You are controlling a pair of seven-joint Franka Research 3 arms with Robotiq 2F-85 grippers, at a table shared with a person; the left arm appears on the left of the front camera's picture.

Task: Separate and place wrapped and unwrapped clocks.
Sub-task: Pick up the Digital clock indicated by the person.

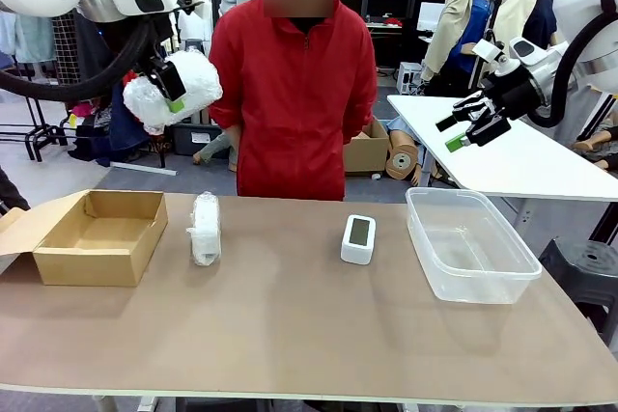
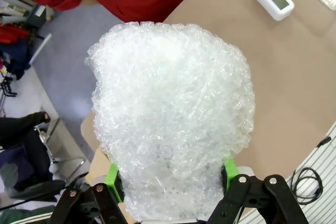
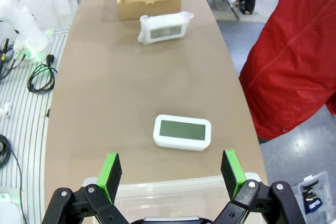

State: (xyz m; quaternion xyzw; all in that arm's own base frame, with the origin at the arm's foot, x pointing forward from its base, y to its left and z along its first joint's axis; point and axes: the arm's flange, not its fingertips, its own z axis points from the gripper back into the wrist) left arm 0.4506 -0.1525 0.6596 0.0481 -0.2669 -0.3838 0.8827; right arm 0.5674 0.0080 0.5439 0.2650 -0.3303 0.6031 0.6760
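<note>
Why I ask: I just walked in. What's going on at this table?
The left gripper holds one bubble-wrapped clock lifted high in the air. A second wrapped clock lies on the table beside the cardboard box. The bare clock stands next to the clear tub. The right gripper hangs open and empty. The person stands at the far side.

Front camera faces person (image 1: 293, 94) across table (image 1: 290, 325); wrist cameras high, looking down, apparently sharing bare clock (image 3: 182, 131).
</note>
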